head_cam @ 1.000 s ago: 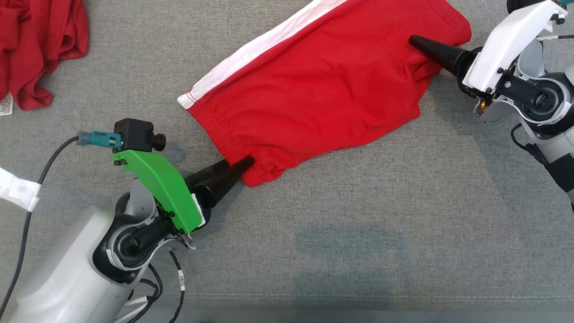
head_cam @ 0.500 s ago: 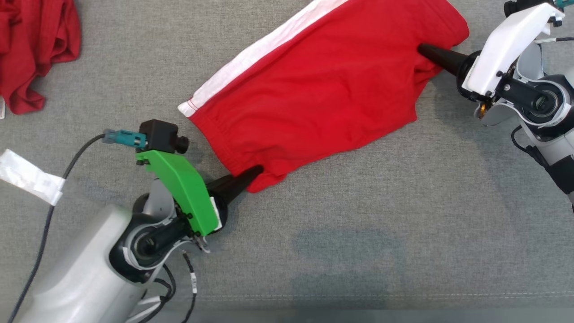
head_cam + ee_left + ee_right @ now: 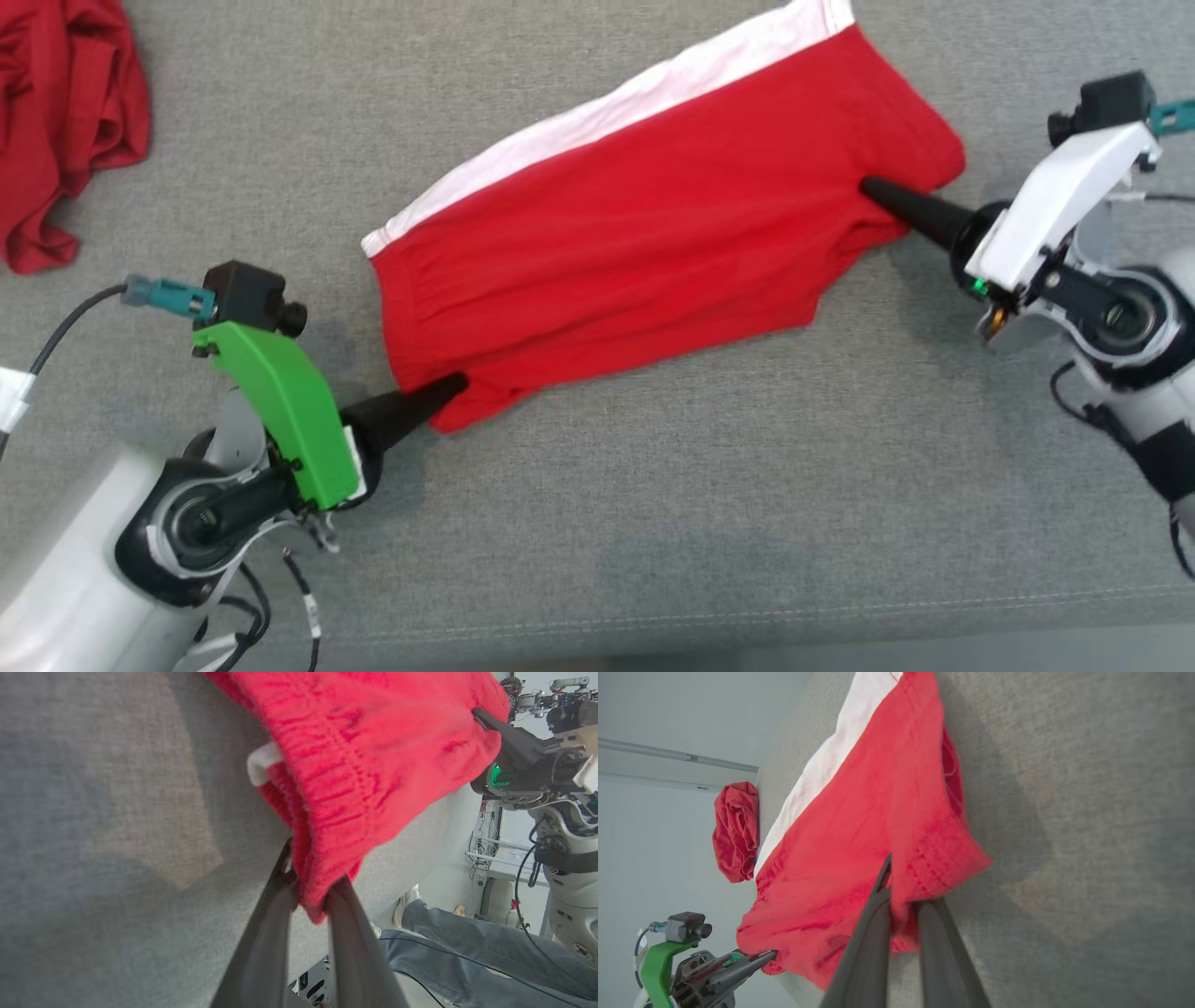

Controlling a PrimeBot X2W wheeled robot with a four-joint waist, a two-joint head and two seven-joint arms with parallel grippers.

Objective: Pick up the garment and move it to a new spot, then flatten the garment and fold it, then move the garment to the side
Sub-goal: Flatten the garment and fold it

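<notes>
The garment is a pair of red shorts with a white side stripe, stretched out across the grey surface between my two grippers. My left gripper is shut on the near corner of the elastic waistband, and the bunched red cloth sits pinched between its fingers. At the far right end my right gripper is shut on the leg hem, with the fabric clamped between its two dark fingers. The cloth hangs slightly off the surface between both grips.
A second crumpled red garment lies at the upper left of the grey padded surface. The surface's front seam runs along the bottom. A person's legs in blue jeans stand beyond the table edge.
Both grippers have closed on the shorts and lifted them. The shorts now sit pulled straighter and lie more level, shifted left and down in the picture. The head camera has also moved.
</notes>
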